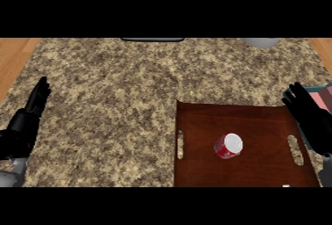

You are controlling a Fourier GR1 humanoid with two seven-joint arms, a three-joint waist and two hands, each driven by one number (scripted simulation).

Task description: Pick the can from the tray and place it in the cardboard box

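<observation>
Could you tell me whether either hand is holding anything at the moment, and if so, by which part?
Nothing is held. Both the left hand and right hand are open; the can lies untouched on the tray.

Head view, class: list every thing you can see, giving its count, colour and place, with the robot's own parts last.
can: one, red with a white top, on the tray, near its middle
tray: one, dark reddish-brown, slot handles at both sides, lower right of the counter
counter: one, speckled tan and brown, fills most of the view
pale grey object: one, top edge, right, cut off
dark object: one, top edge, centre, cut off
pinkish object: one, right edge, partly hidden
left hand: one, black, left edge, open, fingers up
right hand: one, black, at the tray's right side, open
</observation>
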